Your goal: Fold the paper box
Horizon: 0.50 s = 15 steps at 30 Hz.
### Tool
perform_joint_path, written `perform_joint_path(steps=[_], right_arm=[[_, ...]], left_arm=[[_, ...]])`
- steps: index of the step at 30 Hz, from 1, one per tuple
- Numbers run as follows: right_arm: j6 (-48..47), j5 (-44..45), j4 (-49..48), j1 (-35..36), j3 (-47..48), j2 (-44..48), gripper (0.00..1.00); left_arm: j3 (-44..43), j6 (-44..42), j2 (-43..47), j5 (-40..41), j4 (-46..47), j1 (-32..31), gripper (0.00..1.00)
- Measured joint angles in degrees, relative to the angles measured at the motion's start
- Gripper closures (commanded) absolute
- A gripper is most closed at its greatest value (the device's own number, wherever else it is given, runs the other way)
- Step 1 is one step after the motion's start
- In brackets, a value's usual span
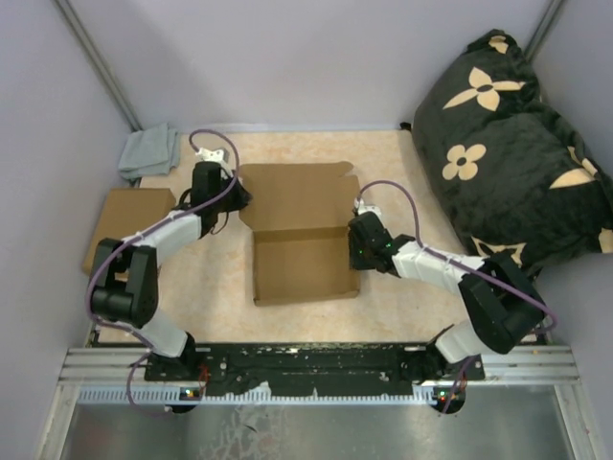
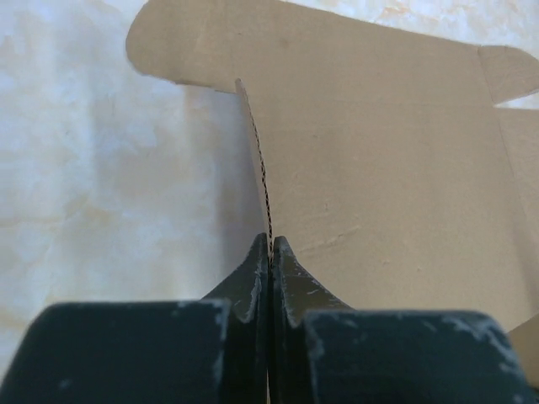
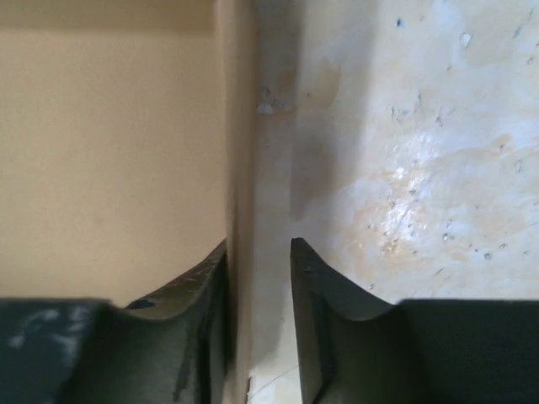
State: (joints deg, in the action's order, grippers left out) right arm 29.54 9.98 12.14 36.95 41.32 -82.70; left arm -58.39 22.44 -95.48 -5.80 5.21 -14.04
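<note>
The paper box [image 1: 297,230] is a brown die-cut sheet in the middle of the table, its near half partly raised into walls and its far panel tilted up off the table. My left gripper [image 1: 236,197] is at the sheet's left edge. In the left wrist view it [image 2: 269,241] is shut on the thin upright edge of a side flap [image 2: 257,143]. My right gripper [image 1: 355,252] is at the box's right side. In the right wrist view it [image 3: 258,249] is open, with the raised right wall [image 3: 240,126] standing between the fingers, against the left one.
A plain brown cardboard box [image 1: 129,225] lies at the left edge. A grey cloth [image 1: 150,151] is at the back left. A black pillow with tan flowers [image 1: 517,144] fills the right back corner. A metal rail [image 1: 326,369] runs along the near edge.
</note>
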Motion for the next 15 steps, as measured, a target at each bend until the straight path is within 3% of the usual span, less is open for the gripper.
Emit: perform_joint_path(steps=[2,6,15], right_arm=[[-0.6,-1.2,1.4,0.0,0.7,-0.6,0.33],[-1.7,-2.3,5.6,0.0,2.3,0.4,0.22],[-10.4,-2.5,17.6,-2.8,19.5,10.4,0.2]], left_arm=[[5.5,-1.0,4.5,1.3,3.9,-0.4,1.0],[16.6,-4.0,13.7,3.3,13.3,-2.8,1.0],[33.0,-9.5,26.7,3.5,35.0,-8.5,1.0]])
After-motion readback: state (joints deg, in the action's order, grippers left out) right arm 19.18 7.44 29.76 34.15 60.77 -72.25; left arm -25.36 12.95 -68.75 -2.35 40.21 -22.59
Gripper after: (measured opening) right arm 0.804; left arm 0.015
